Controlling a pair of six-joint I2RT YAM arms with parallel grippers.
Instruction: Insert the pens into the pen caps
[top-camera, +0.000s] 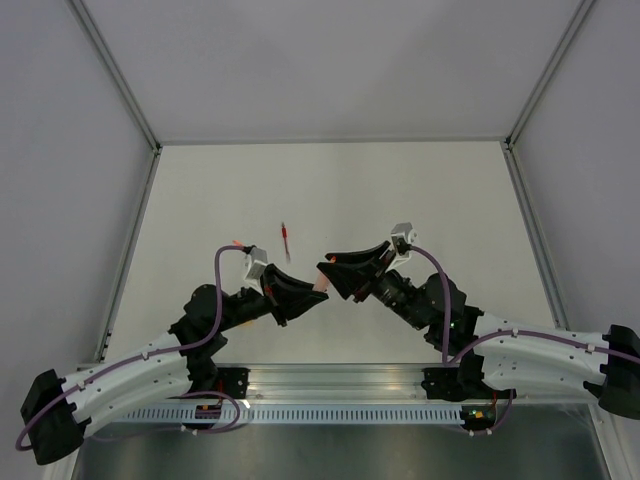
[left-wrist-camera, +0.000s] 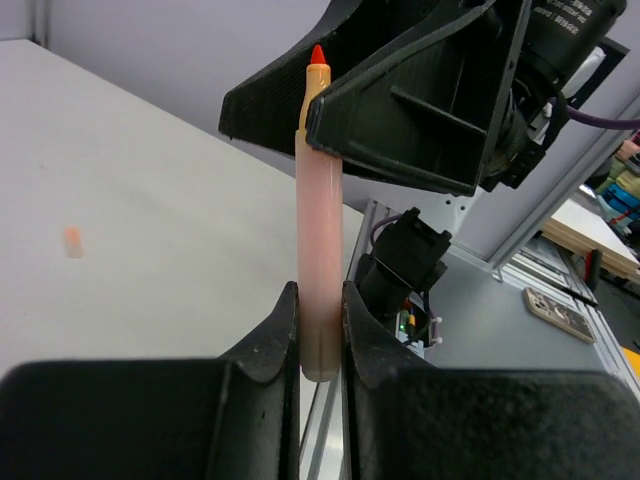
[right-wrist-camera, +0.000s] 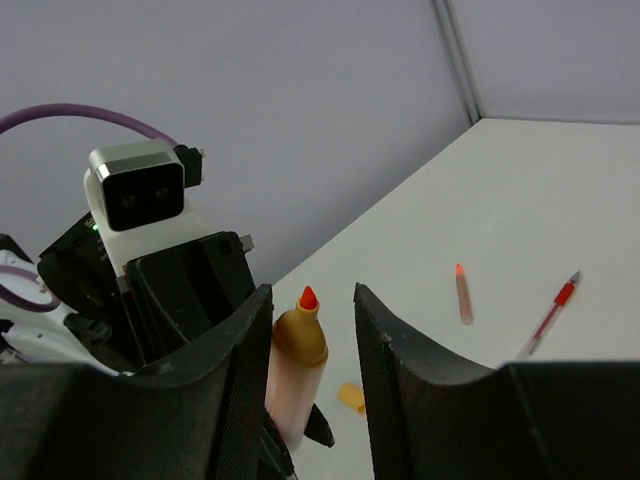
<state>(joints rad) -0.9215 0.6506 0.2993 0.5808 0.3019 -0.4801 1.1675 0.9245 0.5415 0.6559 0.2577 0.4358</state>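
Note:
My left gripper (top-camera: 312, 292) (left-wrist-camera: 320, 300) is shut on the lower end of the pale salmon-orange pen (left-wrist-camera: 318, 220), which stands upright with an ochre collar and a red tip. My right gripper (top-camera: 332, 271) (right-wrist-camera: 311, 292) is open, its jaws on either side of that pen's tip (right-wrist-camera: 308, 298); the pen rests close against its left finger (right-wrist-camera: 240, 340). The dark red pen (top-camera: 286, 238) (right-wrist-camera: 550, 315) lies on the table beyond the grippers. A small orange cap (right-wrist-camera: 350, 397) (left-wrist-camera: 72, 241) lies on the table. No red cap shows.
A short salmon stick with a red end (right-wrist-camera: 463, 295) lies on the table left of the red pen; it shows in the top view (top-camera: 237, 242) beside the left arm's purple cable. The table's metal front rail (top-camera: 330, 378) runs below the grippers.

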